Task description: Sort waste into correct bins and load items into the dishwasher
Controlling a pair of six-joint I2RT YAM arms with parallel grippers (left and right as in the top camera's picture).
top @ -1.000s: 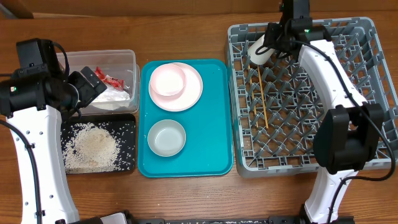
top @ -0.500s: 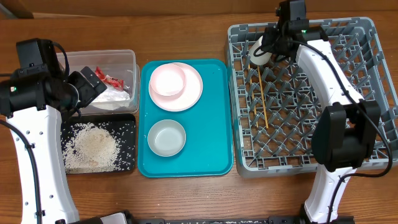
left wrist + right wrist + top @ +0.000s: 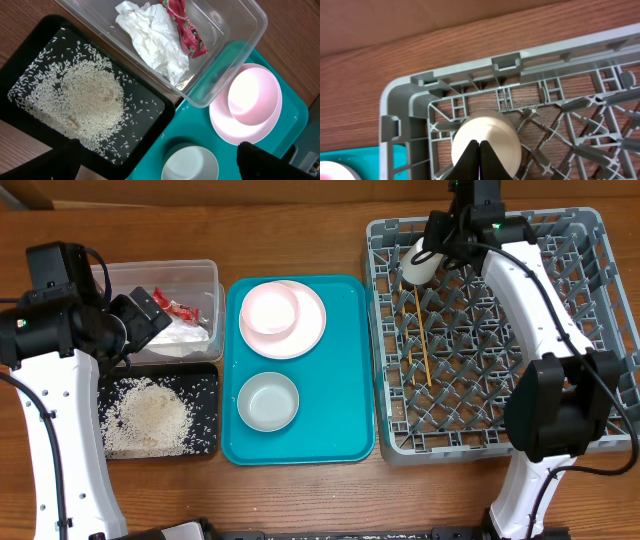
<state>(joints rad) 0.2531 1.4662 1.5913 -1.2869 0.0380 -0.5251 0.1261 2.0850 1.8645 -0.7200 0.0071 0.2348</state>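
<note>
- The right claw (image 3: 479, 143) is hanging with its fingers pressed tight together, tips right over the small white cup (image 3: 496, 131).
- The cup is sitting in the far-left corner of the grey dish rack (image 3: 395, 100).
- The left claw (image 3: 148, 312) is hovering wide open, gripping nothing, over the clear tub (image 3: 220, 95) and black tray (image 3: 35, 45).

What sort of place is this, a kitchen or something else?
Likely a lab bench staged for clearing dishes, not a real kitchen: a wooden table carries a grey dish rack, a teal tray and a clear tub holding rubbish.
</note>
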